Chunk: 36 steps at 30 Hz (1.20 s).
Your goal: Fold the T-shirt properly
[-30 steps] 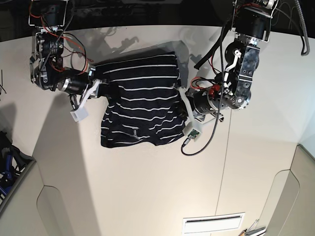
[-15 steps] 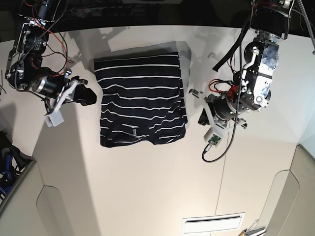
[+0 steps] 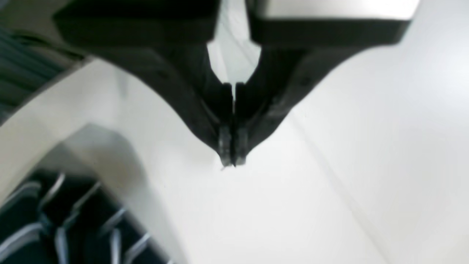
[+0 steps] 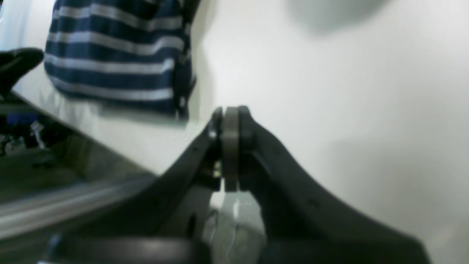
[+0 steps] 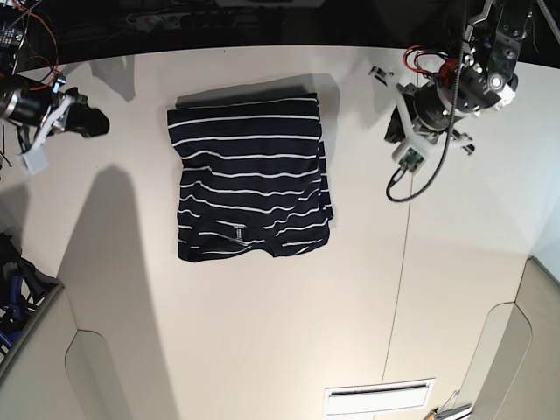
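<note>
The T-shirt (image 5: 249,179) lies folded into a rough rectangle on the white table (image 5: 262,332), dark navy with thin white stripes and a small white label (image 5: 236,234) near its lower edge. My left gripper (image 5: 394,129) hovers right of the shirt, apart from it; in the left wrist view it (image 3: 230,161) is shut and empty above bare table, with the shirt (image 3: 55,227) at the lower left. My right gripper (image 5: 90,122) is far left of the shirt; in the right wrist view it (image 4: 229,110) is shut and empty, the shirt (image 4: 117,55) lying beyond it.
A seam (image 5: 407,262) runs down the table on the right. A white slotted vent (image 5: 378,398) sits near the front edge. A black cable (image 5: 420,179) hangs from the left arm. Blue clutter (image 5: 10,302) lies off the table's left edge.
Both arms have pulled away from the shirt's sides, up and outward toward the table's far corners. The shirt has been let go and lies flat, unchanged since half a second ago.
</note>
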### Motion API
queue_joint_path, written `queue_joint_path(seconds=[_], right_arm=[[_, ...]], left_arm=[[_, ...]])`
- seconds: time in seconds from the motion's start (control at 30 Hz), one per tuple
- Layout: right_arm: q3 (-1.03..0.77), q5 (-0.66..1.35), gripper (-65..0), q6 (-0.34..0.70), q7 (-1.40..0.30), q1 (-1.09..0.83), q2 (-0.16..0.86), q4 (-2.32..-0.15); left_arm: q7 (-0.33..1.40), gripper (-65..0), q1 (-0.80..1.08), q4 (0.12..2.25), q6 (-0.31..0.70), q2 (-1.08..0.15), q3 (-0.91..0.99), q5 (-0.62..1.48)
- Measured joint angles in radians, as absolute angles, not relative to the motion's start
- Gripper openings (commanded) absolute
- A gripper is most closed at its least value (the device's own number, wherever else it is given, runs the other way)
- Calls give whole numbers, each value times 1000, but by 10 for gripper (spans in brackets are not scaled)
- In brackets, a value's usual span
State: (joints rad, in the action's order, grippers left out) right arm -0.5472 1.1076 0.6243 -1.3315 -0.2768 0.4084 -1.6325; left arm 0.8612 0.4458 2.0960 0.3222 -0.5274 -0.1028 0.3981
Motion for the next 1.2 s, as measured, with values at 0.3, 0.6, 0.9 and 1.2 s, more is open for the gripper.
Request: queue_joint_path(seconds=[0.3, 0.6, 0.9, 1.2], right_arm=[[-546, 1235, -650, 644, -1385, -460, 490, -1636], [-376, 1336, -650, 633, -1395, -572, 554, -1636], [-12, 1141, -650, 632, -1349, -607, 585, -1600], [271, 762, -650, 627, -959, -585, 588, -1383]], left_arm=[[855, -650, 786, 2155, 352, -527, 39, 397], [813, -650, 1006, 2140, 444, -530, 47, 394], [729, -650, 1048, 1792, 537, -530, -12, 361], [356, -650, 1003, 1328, 533, -527, -144, 236]])
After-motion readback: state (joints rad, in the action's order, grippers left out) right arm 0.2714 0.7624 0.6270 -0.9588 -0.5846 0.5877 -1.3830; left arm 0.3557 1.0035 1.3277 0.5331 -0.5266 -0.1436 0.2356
